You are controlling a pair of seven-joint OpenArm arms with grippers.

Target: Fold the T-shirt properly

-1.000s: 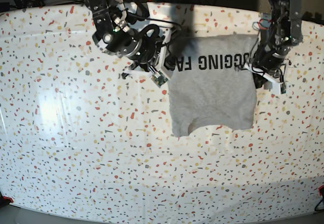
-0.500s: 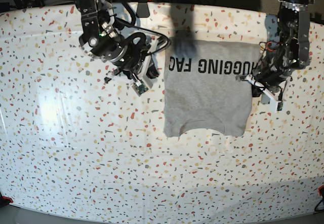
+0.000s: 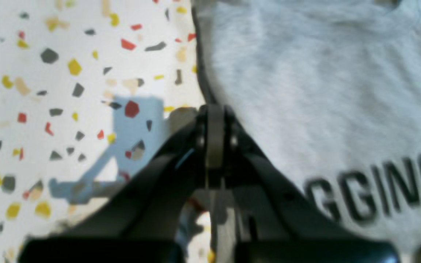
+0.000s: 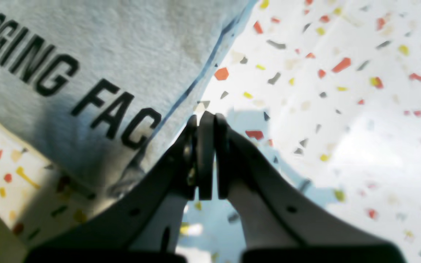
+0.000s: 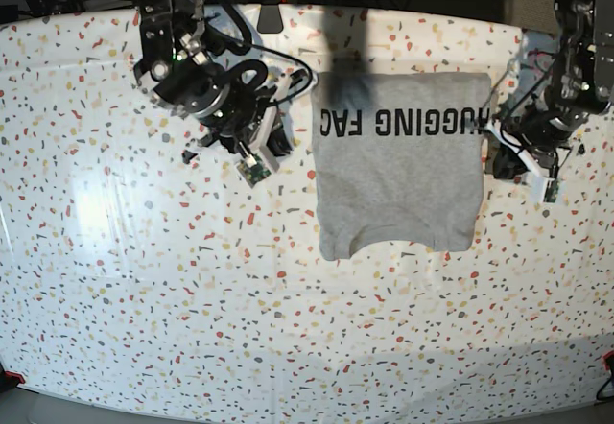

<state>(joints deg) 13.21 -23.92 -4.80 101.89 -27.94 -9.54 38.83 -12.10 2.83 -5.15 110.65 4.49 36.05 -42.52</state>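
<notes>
Shirt (image 5: pixel 398 160) lay flat on the table (image 5: pixel 144 280), folded to a rectangle, "GGING FAC" lettering visible near its far edge. Left gripper (image 3: pixel 214 120) was closed on nothing, just off the shirt's edge over bare tabletop. Right gripper (image 4: pixel 205 124) also closed and empty, beside the opposite edge near the "FAC" end.

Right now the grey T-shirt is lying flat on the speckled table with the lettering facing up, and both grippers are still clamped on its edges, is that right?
Not quite. The T-shirt does lie flat on the table, lettering up, but neither gripper holds it. In the wrist views the left gripper and right gripper are shut on nothing, beside the cloth's edges.
</notes>
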